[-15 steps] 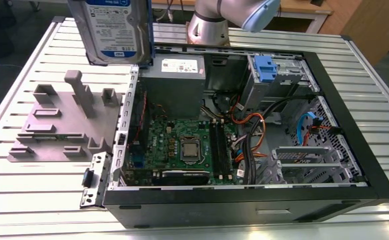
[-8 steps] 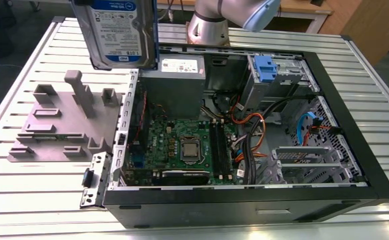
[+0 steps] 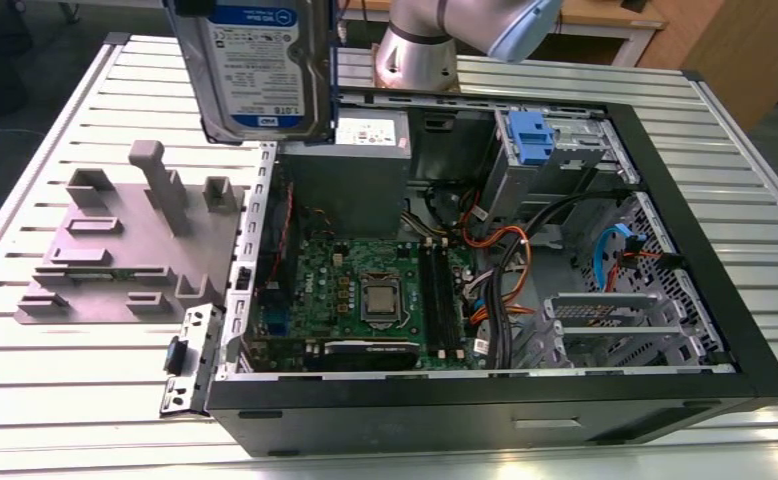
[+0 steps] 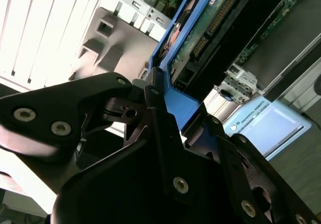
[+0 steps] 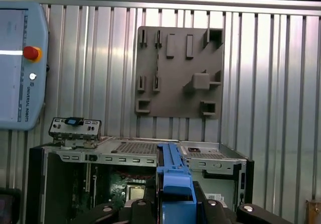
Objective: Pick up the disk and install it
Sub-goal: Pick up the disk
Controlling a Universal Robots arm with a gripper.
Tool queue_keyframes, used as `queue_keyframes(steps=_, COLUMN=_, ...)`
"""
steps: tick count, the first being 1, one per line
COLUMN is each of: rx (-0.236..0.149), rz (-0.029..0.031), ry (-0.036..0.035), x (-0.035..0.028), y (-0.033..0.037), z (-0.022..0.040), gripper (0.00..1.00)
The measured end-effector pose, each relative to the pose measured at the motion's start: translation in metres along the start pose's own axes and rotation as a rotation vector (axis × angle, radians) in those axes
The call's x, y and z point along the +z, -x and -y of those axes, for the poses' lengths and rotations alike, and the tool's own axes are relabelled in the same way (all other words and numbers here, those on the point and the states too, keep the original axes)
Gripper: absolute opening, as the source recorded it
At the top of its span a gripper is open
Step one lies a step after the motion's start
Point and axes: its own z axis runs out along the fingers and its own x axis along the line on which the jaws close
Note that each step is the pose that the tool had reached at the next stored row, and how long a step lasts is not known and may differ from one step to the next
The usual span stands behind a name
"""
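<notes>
**Disk in grip, held up over the open PC case**

The gripper (image 4: 181, 108) has its black fingers (image 4: 159, 123) closed on the disk (image 3: 266, 72), clamping the blue rail at one end, as both wrist views show. In the exterior view the disk hangs on edge with its label facing the camera, raised clear of the counter (image 3: 42, 400) and touching nothing. It appears over the case's far corner on the exterior view's left, near the power supply (image 3: 369, 130). The arm (image 3: 429, 40) is just behind it.

The tower case (image 3: 496, 400) lies on its side on the slatted metal counter with the side panel off and the motherboard (image 3: 362, 290) exposed. A blue caddy clip (image 3: 529, 135) sits in the drive bay at the far end. A grey fixture plate (image 3: 109, 250) lies beside the case on the exterior view's left. In the first wrist view a teach pendant (image 5: 20, 63) lies on the counter, apart from the plate
</notes>
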Motion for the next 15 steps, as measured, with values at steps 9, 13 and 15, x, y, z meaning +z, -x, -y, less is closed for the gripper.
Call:
queue_keyframes(steps=9, rx=0.002, rz=-0.0008, ry=0.0, x=0.0002, y=-0.0069, z=0.0132, gripper=0.36)
queue_keyframes(steps=13, rx=0.002, rz=-0.001, ry=0.0001, x=0.0003, y=-0.0088, z=0.0249, gripper=0.36)
queue_keyframes(steps=15, rx=0.002, rz=-0.0009, ry=0.0, x=0.0005, y=-0.0091, z=0.0331, gripper=0.36)
